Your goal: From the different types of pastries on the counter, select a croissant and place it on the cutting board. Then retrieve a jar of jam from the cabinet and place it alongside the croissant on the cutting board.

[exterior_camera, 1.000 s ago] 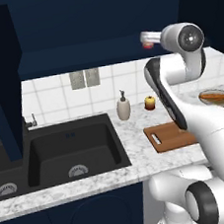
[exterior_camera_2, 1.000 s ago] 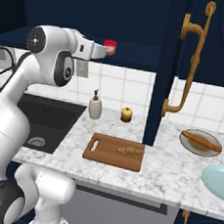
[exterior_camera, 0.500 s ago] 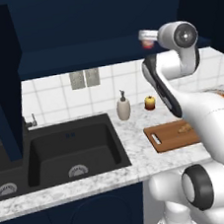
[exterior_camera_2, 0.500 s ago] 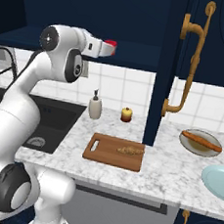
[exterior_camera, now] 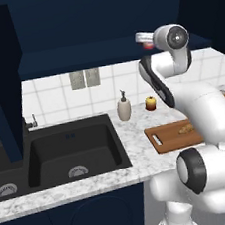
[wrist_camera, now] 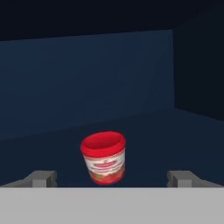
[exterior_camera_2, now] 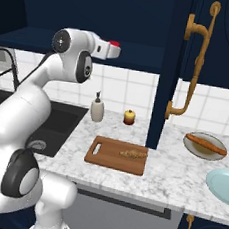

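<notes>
Jaws: standing released, spread wide, short of the jar of jam (wrist_camera: pixel 103 158)
Croissant (exterior_camera_2: pixel 133 153): lying on the cutting board (exterior_camera_2: pixel 106 158)

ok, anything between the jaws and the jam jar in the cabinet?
Nothing. In the hand view the jar of jam stands upright on the dark cabinet shelf, centred ahead of the open gripper, with only bare shelf between them.

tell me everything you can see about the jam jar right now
The jar of jam is small and squat, with a wide red lid and a pale label printed in red. It stands upright, leaning slightly in the hand view, on the dark blue shelf inside the cabinet. It sits ahead of the gripper's spread fingertips, with clear gaps on both sides; nothing but the shelf touches it.
</notes>
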